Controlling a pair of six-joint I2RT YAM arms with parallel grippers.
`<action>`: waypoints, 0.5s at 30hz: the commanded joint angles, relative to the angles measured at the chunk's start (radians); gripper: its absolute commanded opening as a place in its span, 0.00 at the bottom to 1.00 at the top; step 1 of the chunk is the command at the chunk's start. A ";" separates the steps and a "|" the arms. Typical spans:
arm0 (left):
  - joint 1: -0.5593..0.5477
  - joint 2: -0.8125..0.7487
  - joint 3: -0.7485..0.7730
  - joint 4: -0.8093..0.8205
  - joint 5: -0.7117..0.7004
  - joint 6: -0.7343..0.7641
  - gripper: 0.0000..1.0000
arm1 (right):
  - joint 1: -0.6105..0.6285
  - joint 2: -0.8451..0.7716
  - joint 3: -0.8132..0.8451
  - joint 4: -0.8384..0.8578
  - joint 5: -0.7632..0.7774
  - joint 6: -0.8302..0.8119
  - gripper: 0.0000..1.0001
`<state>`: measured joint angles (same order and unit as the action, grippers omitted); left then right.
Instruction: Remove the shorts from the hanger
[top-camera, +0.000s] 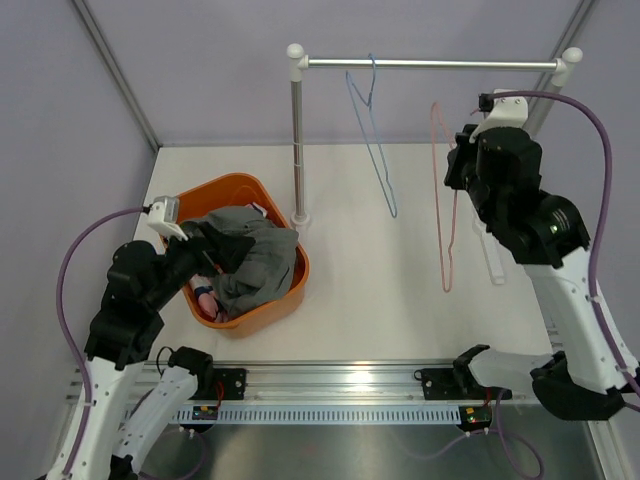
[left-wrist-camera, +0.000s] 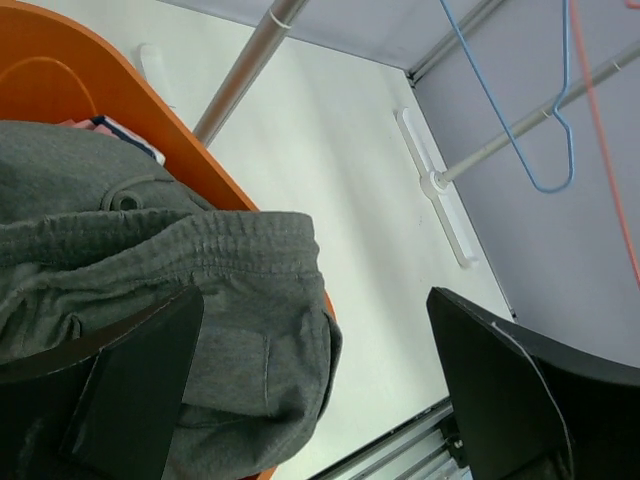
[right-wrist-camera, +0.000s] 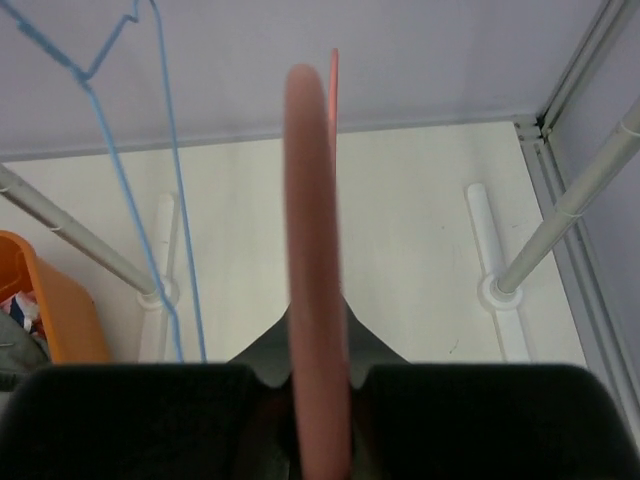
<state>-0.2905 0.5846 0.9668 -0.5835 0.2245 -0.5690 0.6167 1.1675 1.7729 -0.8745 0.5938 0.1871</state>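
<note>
1. Top external view is showing me the crumpled grey fabric shorts (top-camera: 250, 258) lying in the orange plastic basket (top-camera: 240, 183), well apart from the thin pink wire hanger (top-camera: 445, 220), so I am judging the removal done.
2. My left gripper (left-wrist-camera: 312, 300) is standing fully spread and holding nothing. The shorts are sitting just beneath it, with their elastic waistband crossing below its fingers.
3. My right gripper (right-wrist-camera: 318, 400) is clamping tight on the bare pink hanger, probably carrying it back to the rack's rail to hang it there.
4. The shorts are looking soft and thick-knit, bunching loosely, with one fold draping over the basket's rim beside my left gripper.
</note>
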 joint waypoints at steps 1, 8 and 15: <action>-0.007 -0.090 -0.063 -0.009 0.055 0.053 0.99 | -0.187 0.086 0.075 0.107 -0.428 -0.025 0.00; -0.009 -0.233 -0.258 -0.012 0.099 0.069 0.99 | -0.324 0.300 0.273 0.120 -0.640 -0.057 0.00; -0.012 -0.289 -0.287 0.002 0.113 0.087 0.99 | -0.327 0.388 0.326 0.161 -0.638 -0.097 0.00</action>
<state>-0.2966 0.3065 0.6750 -0.6346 0.2890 -0.5072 0.2935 1.5372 2.0457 -0.7780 0.0120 0.1287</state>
